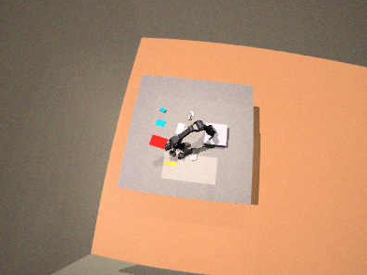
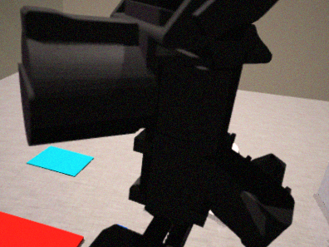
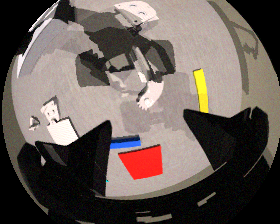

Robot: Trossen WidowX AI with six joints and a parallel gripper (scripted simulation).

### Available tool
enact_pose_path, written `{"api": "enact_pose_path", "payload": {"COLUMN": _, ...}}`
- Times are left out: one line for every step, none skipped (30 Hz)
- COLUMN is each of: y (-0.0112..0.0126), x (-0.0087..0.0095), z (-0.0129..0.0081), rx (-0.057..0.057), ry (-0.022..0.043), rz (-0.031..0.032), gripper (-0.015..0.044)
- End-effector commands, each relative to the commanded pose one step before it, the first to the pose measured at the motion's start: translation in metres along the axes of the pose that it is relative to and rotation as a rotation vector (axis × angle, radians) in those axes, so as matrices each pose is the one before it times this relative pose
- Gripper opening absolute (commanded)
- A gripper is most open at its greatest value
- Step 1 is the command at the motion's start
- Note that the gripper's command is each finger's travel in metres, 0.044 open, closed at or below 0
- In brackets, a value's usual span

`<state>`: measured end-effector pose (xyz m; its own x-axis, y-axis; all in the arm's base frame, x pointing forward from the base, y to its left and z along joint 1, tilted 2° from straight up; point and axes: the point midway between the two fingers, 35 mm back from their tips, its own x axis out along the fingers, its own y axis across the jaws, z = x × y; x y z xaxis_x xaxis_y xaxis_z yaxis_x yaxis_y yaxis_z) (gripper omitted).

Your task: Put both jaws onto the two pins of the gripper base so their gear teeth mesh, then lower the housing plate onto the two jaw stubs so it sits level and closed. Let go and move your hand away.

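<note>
My gripper (image 3: pixel 149 118) is open in the wrist view, its dark fingers wide apart with nothing held between them. A curved white part (image 3: pixel 151 95), jaw-like with a round end, lies beyond the fingertips, partly in shadow. A rounded white part (image 3: pixel 135 10) (image 1: pixel 193 157) with small dark marks lies at the top of the wrist view. A small white part (image 3: pixel 50 111) and a smaller white piece (image 3: pixel 34 122) lie at the left. I cannot tell surely which are the base, jaws and housing plate. In the exterior view the arm hides most parts.
A red rectangle (image 1: pixel 158 142) (image 3: pixel 142 162) (image 2: pixel 33 232), a blue bar (image 3: pixel 125 144), a yellow bar (image 1: pixel 170 164) (image 3: pixel 201 90) and a white rectangle (image 1: pixel 180 128) (image 3: pixel 63 131) lie around the gripper. Two cyan patches show in the top view, one small (image 1: pixel 163 110), one larger (image 1: pixel 160 123).
</note>
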<state>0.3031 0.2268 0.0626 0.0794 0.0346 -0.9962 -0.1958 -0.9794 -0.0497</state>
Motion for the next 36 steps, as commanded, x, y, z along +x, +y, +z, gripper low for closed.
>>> {"api": "enact_pose_path", "payload": {"y": -0.00005, "x": 0.00089, "z": -0.00001, "rx": -0.0001, "ry": -0.0008, "rz": 0.00075, "gripper": 0.044}}
{"api": "enact_pose_path", "payload": {"y": 0.0, "x": 0.0, "z": 0.0, "rx": 0.0, "ry": 0.0, "rz": 0.0, "gripper": 0.044}}
{"api": "enact_pose_path", "payload": {"y": 0.0, "x": 0.0, "z": 0.0, "rx": 0.0, "ry": 0.0, "rz": 0.0, "gripper": 0.044}}
{"api": "enact_pose_path", "payload": {"y": 0.0, "x": 0.0, "z": 0.0, "rx": 0.0, "ry": 0.0, "rz": 0.0, "gripper": 0.044}}
{"api": "enact_pose_path", "payload": {"y": 0.0, "x": 0.0, "z": 0.0, "rx": 0.0, "ry": 0.0, "rz": 0.0, "gripper": 0.044}}
{"api": "enact_pose_path", "payload": {"y": 0.0, "x": 0.0, "z": 0.0, "rx": 0.0, "ry": 0.0, "rz": 0.0, "gripper": 0.044}}
{"api": "enact_pose_path", "payload": {"y": 0.0, "x": 0.0, "z": 0.0, "rx": 0.0, "ry": 0.0, "rz": 0.0, "gripper": 0.044}}
{"api": "enact_pose_path", "payload": {"y": 0.0, "x": 0.0, "z": 0.0, "rx": 0.0, "ry": 0.0, "rz": 0.0, "gripper": 0.044}}
{"api": "enact_pose_path", "payload": {"y": 0.0, "x": 0.0, "z": 0.0, "rx": 0.0, "ry": 0.0, "rz": 0.0, "gripper": 0.044}}
{"api": "enact_pose_path", "payload": {"y": 0.0, "x": 0.0, "z": 0.0, "rx": 0.0, "ry": 0.0, "rz": 0.0, "gripper": 0.044}}
{"api": "enact_pose_path", "payload": {"y": 0.0, "x": 0.0, "z": 0.0, "rx": 0.0, "ry": 0.0, "rz": 0.0, "gripper": 0.044}}
{"api": "enact_pose_path", "payload": {"y": 0.0, "x": 0.0, "z": 0.0, "rx": 0.0, "ry": 0.0, "rz": 0.0, "gripper": 0.044}}
{"api": "enact_pose_path", "payload": {"y": 0.0, "x": 0.0, "z": 0.0, "rx": 0.0, "ry": 0.0, "rz": 0.0, "gripper": 0.044}}
{"api": "enact_pose_path", "payload": {"y": 0.0, "x": 0.0, "z": 0.0, "rx": 0.0, "ry": 0.0, "rz": 0.0, "gripper": 0.044}}
{"api": "enact_pose_path", "payload": {"y": 0.0, "x": 0.0, "z": 0.0, "rx": 0.0, "ry": 0.0, "rz": 0.0, "gripper": 0.044}}
{"api": "enact_pose_path", "payload": {"y": 0.0, "x": 0.0, "z": 0.0, "rx": 0.0, "ry": 0.0, "rz": 0.0, "gripper": 0.044}}
{"api": "enact_pose_path", "payload": {"y": 0.0, "x": 0.0, "z": 0.0, "rx": 0.0, "ry": 0.0, "rz": 0.0, "gripper": 0.044}}
{"api": "enact_pose_path", "payload": {"y": 0.0, "x": 0.0, "z": 0.0, "rx": 0.0, "ry": 0.0, "rz": 0.0, "gripper": 0.044}}
{"api": "enact_pose_path", "payload": {"y": 0.0, "x": 0.0, "z": 0.0, "rx": 0.0, "ry": 0.0, "rz": 0.0, "gripper": 0.044}}
{"api": "enact_pose_path", "payload": {"y": 0.0, "x": 0.0, "z": 0.0, "rx": 0.0, "ry": 0.0, "rz": 0.0, "gripper": 0.044}}
{"api": "enact_pose_path", "payload": {"y": 0.0, "x": 0.0, "z": 0.0, "rx": 0.0, "ry": 0.0, "rz": 0.0, "gripper": 0.044}}
{"api": "enact_pose_path", "payload": {"y": 0.0, "x": 0.0, "z": 0.0, "rx": 0.0, "ry": 0.0, "rz": 0.0, "gripper": 0.044}}
{"api": "enact_pose_path", "payload": {"y": 0.0, "x": 0.0, "z": 0.0, "rx": 0.0, "ry": 0.0, "rz": 0.0, "gripper": 0.044}}
{"api": "enact_pose_path", "payload": {"y": 0.0, "x": 0.0, "z": 0.0, "rx": 0.0, "ry": 0.0, "rz": 0.0, "gripper": 0.044}}
{"api": "enact_pose_path", "payload": {"y": 0.0, "x": 0.0, "z": 0.0, "rx": 0.0, "ry": 0.0, "rz": 0.0, "gripper": 0.044}}
{"api": "enact_pose_path", "payload": {"y": 0.00029, "x": -0.00179, "z": 0.00026, "rx": 0.0004, "ry": -0.00065, "rz": 0.00077, "gripper": 0.0414}}
{"api": "enact_pose_path", "payload": {"y": 0.00076, "x": -0.00448, "z": 0.00068, "rx": 0.0011, "ry": -0.00163, "rz": 0.00193, "gripper": 0.0387}}
{"api": "enact_pose_path", "payload": {"y": 0.00032, "x": -0.00179, "z": 0.00029, "rx": 0.0004, "ry": -0.00065, "rz": 0.00077, "gripper": 0.0361}}
{"api": "enact_pose_path", "payload": {"y": 0.0, "x": 0.0, "z": 0.0, "rx": 0.0, "ry": 0.0, "rz": 0.0, "gripper": 0.0335}}
{"api": "enact_pose_path", "payload": {"y": 0.0, "x": 0.0, "z": 0.0, "rx": 0.0, "ry": 0.0, "rz": 0.0, "gripper": 0.0309}}
{"api": "enact_pose_path", "payload": {"y": 0.0, "x": 0.0, "z": 0.0, "rx": 0.0, "ry": 0.0, "rz": 0.0, "gripper": 0.0282}}
{"api": "enact_pose_path", "payload": {"y": 0.0, "x": 0.0, "z": 0.0, "rx": 0.0, "ry": 0.0, "rz": 0.0, "gripper": 0.0256}}
{"api": "enact_pose_path", "payload": {"y": 0.0, "x": 0.0, "z": 0.0, "rx": 0.0, "ry": 0.0, "rz": 0.0, "gripper": 0.023}}
{"api": "enact_pose_path", "payload": {"y": 0.0, "x": 0.0, "z": 0.0, "rx": 0.0, "ry": 0.0, "rz": 0.0, "gripper": 0.0204}}
{"api": "enact_pose_path", "payload": {"y": 0.0, "x": 0.0, "z": 0.0, "rx": 0.0, "ry": 0.0, "rz": 0.0, "gripper": 0.0177}}
{"api": "enact_pose_path", "payload": {"y": 0.0, "x": 0.0, "z": 0.0, "rx": 0.0, "ry": 0.0, "rz": 0.0, "gripper": 0.0151}}
